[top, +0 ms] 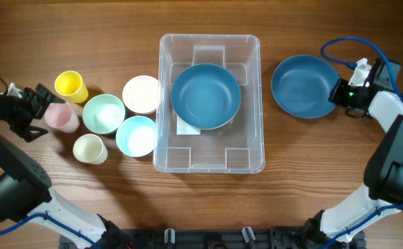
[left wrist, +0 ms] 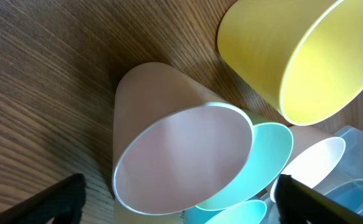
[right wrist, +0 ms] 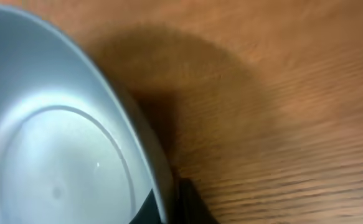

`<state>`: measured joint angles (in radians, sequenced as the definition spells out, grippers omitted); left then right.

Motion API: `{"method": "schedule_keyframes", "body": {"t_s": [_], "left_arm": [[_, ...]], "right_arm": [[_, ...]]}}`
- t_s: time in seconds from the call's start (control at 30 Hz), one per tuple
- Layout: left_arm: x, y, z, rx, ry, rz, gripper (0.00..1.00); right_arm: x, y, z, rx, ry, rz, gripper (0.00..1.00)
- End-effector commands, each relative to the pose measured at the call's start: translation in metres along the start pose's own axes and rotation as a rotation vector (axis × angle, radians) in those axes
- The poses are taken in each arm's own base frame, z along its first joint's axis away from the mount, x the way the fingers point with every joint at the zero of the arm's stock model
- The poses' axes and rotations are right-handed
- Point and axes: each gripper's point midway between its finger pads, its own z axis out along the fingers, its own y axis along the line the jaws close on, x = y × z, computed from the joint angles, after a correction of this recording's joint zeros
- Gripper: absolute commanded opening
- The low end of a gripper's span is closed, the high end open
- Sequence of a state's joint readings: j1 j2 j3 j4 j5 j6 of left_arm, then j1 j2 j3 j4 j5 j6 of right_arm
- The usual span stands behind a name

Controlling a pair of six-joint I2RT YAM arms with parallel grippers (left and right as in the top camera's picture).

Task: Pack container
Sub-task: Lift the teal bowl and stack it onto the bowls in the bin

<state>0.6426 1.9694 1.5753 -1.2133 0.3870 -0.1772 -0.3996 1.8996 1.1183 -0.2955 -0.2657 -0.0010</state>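
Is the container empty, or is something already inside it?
Not empty: one blue bowl sits upright inside the container; something white also shows in it.

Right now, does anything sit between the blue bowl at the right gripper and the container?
Nothing visible does. Only bare table lies between the loose blue bowl, right gripper at its rim, and the container at its right wall. A second blue bowl already sits inside it.

A blue bowl (top: 206,95) fills less than half of the container (top: 208,158).
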Motion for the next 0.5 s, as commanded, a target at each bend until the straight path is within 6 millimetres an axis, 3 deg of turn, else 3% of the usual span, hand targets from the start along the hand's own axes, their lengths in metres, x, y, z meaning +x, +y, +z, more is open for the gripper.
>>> {"method": "schedule_keyframes", "body": {"t_s": [0.0, 0.13, 0.23, 0.3, 0.47], "left_arm": [[-0.001, 0.003, 0.000, -0.002, -0.001, 0.006, 1.00], [-0.003, 0.002, 0.000, 0.000, -0.010, 0.011, 1.00], [-0.006, 0.003, -0.001, 0.004, -0.022, 0.010, 1.00], [-0.007, 0.004, -0.001, 0.004, -0.025, 0.007, 1.00], [-0.009, 0.009, -0.004, 0.006, -0.030, -0.009, 1.00]], "right_arm": [[-0.070, 0.015, -0.063, 0.027, -0.215, -0.083, 0.04], [-0.095, 0.031, -0.106, 0.017, -0.325, -0.127, 0.04], [-0.107, 0.064, -0.145, -0.057, -0.418, -0.199, 0.04], [-0.109, 0.090, -0.161, -0.135, -0.450, -0.242, 0.04], [-0.092, 0.188, -0.198, -0.344, -0.497, -0.392, 0.04]]}}
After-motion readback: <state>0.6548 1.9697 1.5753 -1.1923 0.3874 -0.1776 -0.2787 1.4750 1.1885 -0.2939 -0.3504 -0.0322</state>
